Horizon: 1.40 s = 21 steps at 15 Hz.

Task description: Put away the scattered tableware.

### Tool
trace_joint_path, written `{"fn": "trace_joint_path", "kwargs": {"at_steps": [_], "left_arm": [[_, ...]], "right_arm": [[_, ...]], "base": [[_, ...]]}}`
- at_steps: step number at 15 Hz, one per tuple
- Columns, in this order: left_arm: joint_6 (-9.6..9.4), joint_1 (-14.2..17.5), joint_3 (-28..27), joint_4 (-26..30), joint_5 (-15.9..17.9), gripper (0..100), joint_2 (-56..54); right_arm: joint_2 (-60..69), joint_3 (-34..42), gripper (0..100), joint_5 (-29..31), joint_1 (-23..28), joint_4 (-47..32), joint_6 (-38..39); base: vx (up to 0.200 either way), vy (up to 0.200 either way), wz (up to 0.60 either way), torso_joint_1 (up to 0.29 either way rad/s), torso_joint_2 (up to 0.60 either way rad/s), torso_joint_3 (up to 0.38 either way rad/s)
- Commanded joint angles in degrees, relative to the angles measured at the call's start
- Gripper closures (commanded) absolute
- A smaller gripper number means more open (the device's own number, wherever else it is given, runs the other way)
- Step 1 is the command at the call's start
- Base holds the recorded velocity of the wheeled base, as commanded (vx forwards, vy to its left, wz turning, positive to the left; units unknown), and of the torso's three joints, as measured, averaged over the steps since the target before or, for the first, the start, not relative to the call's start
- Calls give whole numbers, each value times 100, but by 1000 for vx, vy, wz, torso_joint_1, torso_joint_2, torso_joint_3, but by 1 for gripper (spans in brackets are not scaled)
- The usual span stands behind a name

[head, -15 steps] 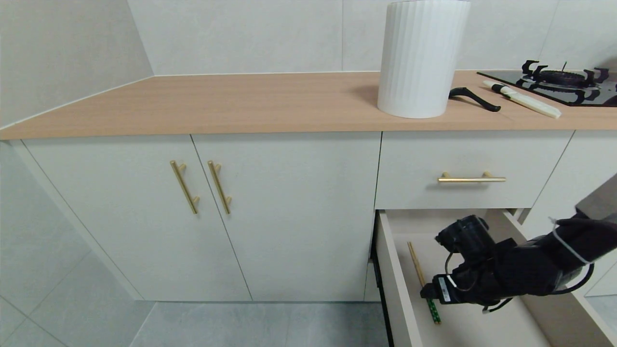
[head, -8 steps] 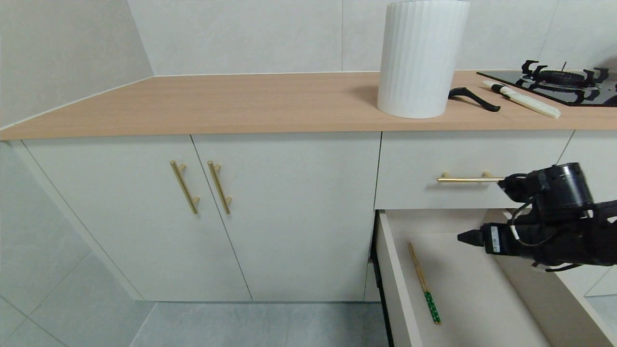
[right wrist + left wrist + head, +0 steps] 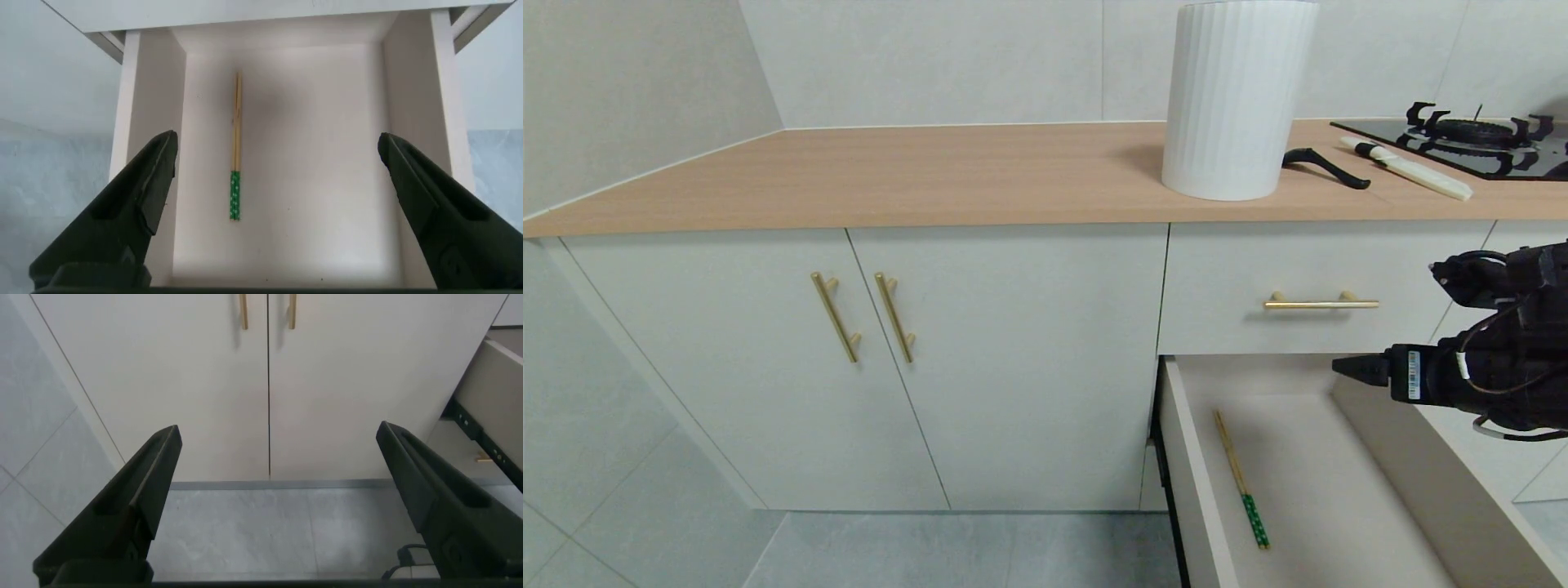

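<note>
Wooden chopsticks (image 3: 1240, 478) with green patterned ends lie flat on the floor of the pulled-out drawer (image 3: 1186, 457), near its left wall. The right wrist view looks straight down on the chopsticks (image 3: 236, 147). My right gripper (image 3: 1360, 370) hangs open above the drawer's right side, apart from the chopsticks and holding nothing (image 3: 278, 147). On the counter lie a white knife (image 3: 1409, 167) and a black-handled utensil (image 3: 1327, 166). My left gripper (image 3: 278, 433) is open and empty, low in front of the cabinet doors (image 3: 268, 376).
A tall white ribbed canister (image 3: 1233, 98) stands on the wooden counter (image 3: 890, 175). A gas hob (image 3: 1478, 139) sits at the far right. A shut drawer with a gold handle (image 3: 1321, 305) is above the open one. Grey floor tiles (image 3: 270, 531) lie below.
My right gripper has risen out of the drawer and moved up and to the right, away from the chopsticks. The chopsticks lie where they were.
</note>
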<state>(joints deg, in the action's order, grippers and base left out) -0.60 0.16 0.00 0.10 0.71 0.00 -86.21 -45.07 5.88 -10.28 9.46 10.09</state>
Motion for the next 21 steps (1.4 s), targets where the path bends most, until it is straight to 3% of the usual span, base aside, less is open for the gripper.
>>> {"fn": "trace_joint_path", "kwargs": {"at_steps": [1,7,11,21], "left_arm": [[-2,2,0,-1,0,0,0],[-2,2,0,-1,0,0,0],[-2,2,0,-1,0,0,0],[-2,2,0,-1,0,0,0]], "right_arm": [[61,33,0,1,-9,3,-7],[96,86,0,1,-18,12,-113],[87,112,0,-25,-36,12,-148],[34,174,0,-25,-159,12,-157]], "base": [[0,0,0,0,0,0],[0,0,0,69,-159,-137],[0,0,0,91,-500,-274],[0,0,0,235,-467,-273]]}}
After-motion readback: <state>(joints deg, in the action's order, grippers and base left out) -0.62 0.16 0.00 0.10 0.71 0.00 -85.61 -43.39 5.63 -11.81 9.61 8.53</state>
